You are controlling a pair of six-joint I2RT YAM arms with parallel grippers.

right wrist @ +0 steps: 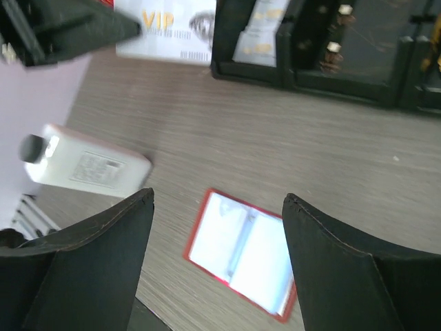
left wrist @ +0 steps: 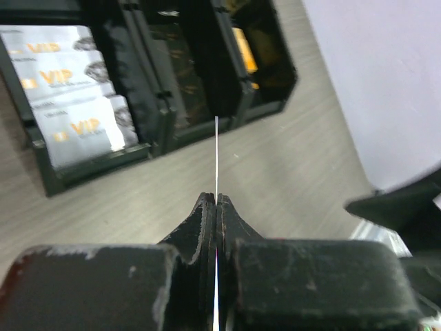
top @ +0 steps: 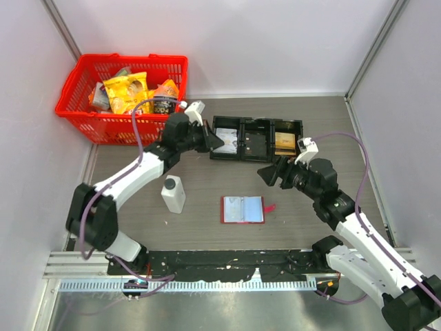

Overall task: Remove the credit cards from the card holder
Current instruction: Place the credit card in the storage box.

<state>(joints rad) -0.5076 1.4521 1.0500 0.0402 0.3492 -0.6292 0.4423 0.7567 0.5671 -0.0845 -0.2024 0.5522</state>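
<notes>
The card holder lies spread open on the table, red-rimmed with pale inner sleeves. In the right wrist view the card holder sits below and between my right gripper's open jaws, apart from them. My right gripper hovers above the table right of centre. My left gripper is shut on a credit card, seen edge-on as a thin white line, just in front of the black tray. That held card shows "VIP" print. More credit cards lie in the tray's left compartment.
A white bottle stands left of the card holder. A red basket of snack packets sits at the back left. The black tray's right compartment holds something orange-brown. Grey walls close both sides.
</notes>
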